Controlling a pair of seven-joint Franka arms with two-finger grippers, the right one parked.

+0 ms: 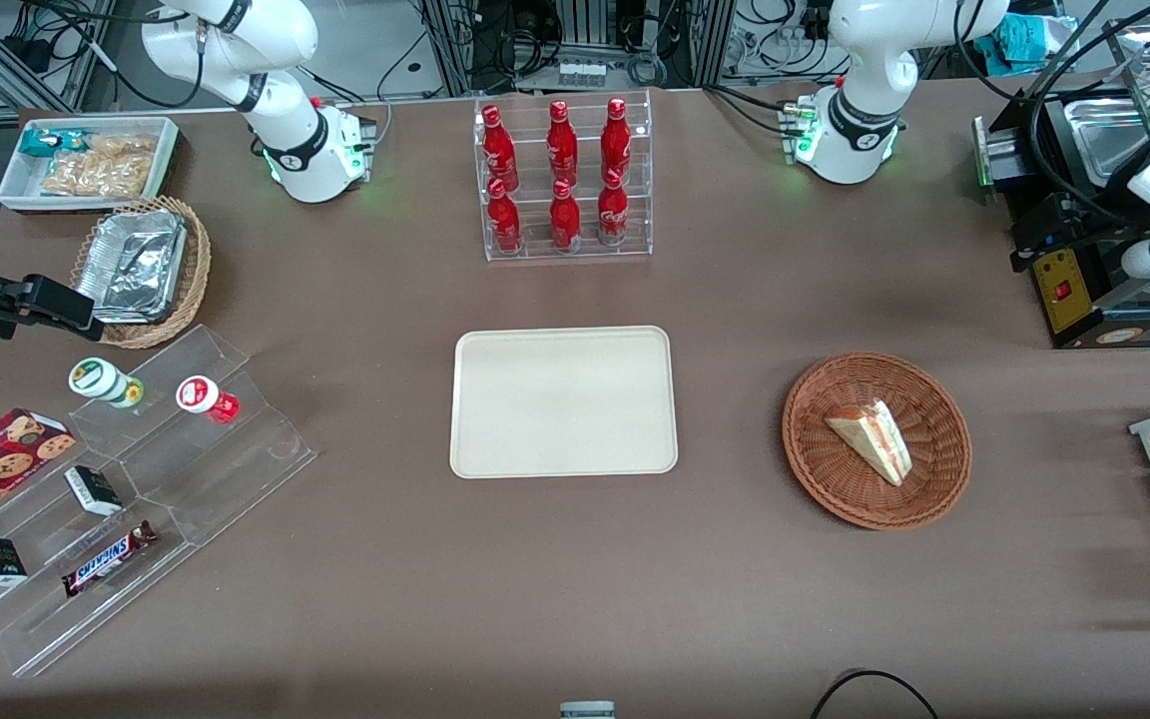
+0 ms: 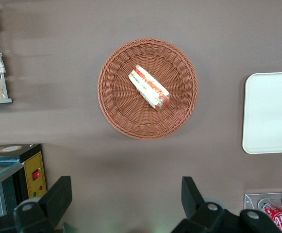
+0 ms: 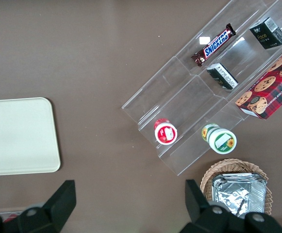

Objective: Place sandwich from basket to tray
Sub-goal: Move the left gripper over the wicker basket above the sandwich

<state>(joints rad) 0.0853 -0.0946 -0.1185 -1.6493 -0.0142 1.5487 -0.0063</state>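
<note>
Our gripper hangs high above the tabletop, fingers spread wide and empty. The sandwich lies in the basket, centre-right of the front view; the tray waits bare at centre.

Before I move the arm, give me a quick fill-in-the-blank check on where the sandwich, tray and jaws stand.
1. The sandwich lies in the ____.
2. The tray has ____ on it.
3. The gripper hangs above the bare table beside the basket, its jaws ____.
4. The rack of bottles holds ____ red bottles.

Missing words: basket; nothing; open; six
</note>
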